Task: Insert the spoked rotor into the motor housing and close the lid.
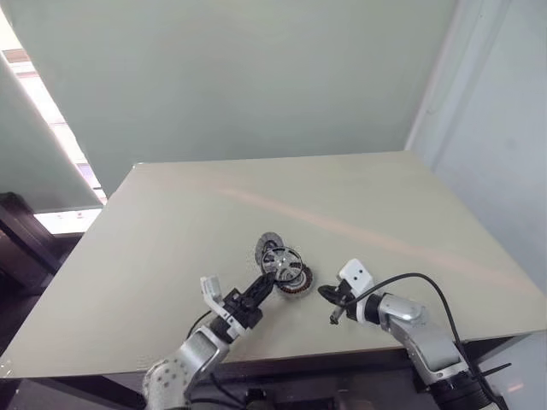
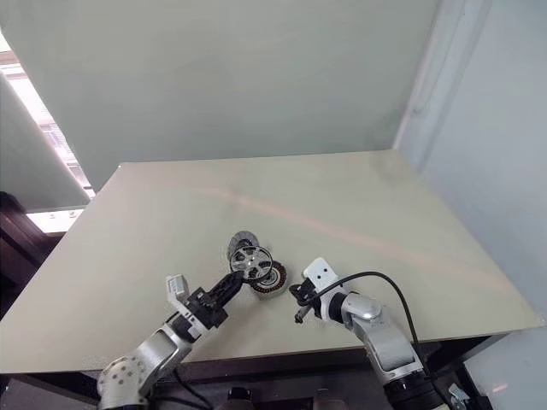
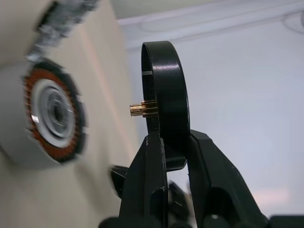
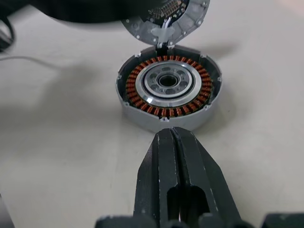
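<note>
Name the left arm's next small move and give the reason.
Probably lower the spoked rotor flat onto the motor housing. The left gripper grips it by the rim just above the open housing, and the lid is swung aside.

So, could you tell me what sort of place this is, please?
Probably a lab or test bench: a plain beige table against bare pale walls, with just an opened motor housing, its lid and a spoked rotor on hand.

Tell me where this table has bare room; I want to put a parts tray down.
The beige table is bare across its far half and both side edges. The near middle is crowded: round copper-wound motor housing, its hinged grey lid, the shiny spoked rotor in the left gripper, the right gripper.
</note>
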Available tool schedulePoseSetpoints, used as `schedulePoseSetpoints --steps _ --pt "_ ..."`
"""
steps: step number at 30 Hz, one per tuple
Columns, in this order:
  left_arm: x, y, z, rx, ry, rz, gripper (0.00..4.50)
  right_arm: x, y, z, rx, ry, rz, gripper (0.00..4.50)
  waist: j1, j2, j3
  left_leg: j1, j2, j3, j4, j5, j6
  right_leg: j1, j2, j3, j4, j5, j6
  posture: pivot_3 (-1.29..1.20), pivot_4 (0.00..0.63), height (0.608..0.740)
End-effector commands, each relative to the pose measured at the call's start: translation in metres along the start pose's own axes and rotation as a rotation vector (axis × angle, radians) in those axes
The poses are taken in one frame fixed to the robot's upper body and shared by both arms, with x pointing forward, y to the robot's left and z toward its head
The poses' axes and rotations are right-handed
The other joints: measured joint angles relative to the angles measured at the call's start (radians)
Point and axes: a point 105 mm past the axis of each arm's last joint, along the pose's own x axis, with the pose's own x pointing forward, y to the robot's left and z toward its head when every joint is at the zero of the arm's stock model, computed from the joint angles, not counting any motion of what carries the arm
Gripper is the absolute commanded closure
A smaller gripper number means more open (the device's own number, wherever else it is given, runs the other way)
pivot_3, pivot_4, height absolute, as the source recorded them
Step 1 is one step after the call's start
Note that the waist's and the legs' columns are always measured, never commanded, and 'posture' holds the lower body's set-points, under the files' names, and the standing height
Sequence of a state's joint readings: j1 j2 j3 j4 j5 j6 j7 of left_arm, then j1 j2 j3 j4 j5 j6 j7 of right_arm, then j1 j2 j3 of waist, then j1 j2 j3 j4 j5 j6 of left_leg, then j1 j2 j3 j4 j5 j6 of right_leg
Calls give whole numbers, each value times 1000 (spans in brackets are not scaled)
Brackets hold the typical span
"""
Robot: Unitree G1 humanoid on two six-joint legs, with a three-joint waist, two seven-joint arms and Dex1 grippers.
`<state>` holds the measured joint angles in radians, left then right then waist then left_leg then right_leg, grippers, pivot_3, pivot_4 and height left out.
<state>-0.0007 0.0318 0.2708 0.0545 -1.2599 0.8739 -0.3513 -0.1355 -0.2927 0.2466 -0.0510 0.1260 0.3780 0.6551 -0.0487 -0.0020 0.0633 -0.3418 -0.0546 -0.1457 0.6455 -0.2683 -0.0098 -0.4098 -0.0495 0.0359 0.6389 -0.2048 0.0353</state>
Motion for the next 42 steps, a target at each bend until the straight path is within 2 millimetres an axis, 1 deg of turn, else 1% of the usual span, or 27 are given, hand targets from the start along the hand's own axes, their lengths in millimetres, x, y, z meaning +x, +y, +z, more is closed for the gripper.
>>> schedulePoseSetpoints --steps 1,6,13,20,23,30,32,34,38,40,42 --pt "12 5 1 26 12 2 4241 -3 -2 17 -23 -60 -13 4500 0 0 0 0 0 0 0 0 0 0 0 0 0 0 0 0 0 740" --pt "27 12 1 8 27 5 4241 -4 -2 17 -23 -61 -20 4500 0 0 0 0 0 0 0 0 0 0 0 0 0 0 0 0 0 740" --pt "33 20 0 2 45 19 4241 -6 -1 17 -21 -61 -34 4500 0 0 0 0 0 0 0 0 0 0 0 0 0 0 0 0 0 740" --pt "33 34 -6 1 63 65 4241 -8 -1 16 -15 -62 -46 4500 0 0 0 0 0 0 1 0 0 0 0 0 0 0 0 0 0 740" --pt "33 39 -4 6 51 94 4241 -8 -1 16 -13 -62 -51 4500 0 0 0 0 0 0 1 0 0 0 0 0 0 0 0 0 0 740" --pt "31 45 -2 45 55 136 4241 -8 -2 16 -9 -64 -57 4500 0 0 0 1 0 0 1 0 0 1 0 0 0 0 1 0 0 740" --pt "30 42 -1 53 60 132 3504 -8 -3 17 -8 -66 -60 4500 0 0 0 1 0 0 1 0 0 1 0 0 0 0 0 0 0 740" --pt "28 43 1 79 56 148 2916 -7 -3 17 -8 -67 -61 4500 0 0 0 1 0 0 1 0 0 1 0 0 0 0 1 0 0 740" --pt "27 43 3 106 54 166 1513 -5 -3 17 -5 -69 -60 4500 0 0 0 1 0 -1 1 0 0 2 0 0 0 0 0 0 0 740" --pt "27 45 8 142 25 197 889 -4 -3 17 -5 -70 -57 4500 0 0 0 2 0 0 2 0 0 2 0 0 1 0 0 0 0 740" --pt "28 40 9 156 17 187 246 -4 -2 17 -4 -71 -56 4500 0 0 0 2 0 -1 2 0 0 3 0 0 1 0 0 0 0 740"
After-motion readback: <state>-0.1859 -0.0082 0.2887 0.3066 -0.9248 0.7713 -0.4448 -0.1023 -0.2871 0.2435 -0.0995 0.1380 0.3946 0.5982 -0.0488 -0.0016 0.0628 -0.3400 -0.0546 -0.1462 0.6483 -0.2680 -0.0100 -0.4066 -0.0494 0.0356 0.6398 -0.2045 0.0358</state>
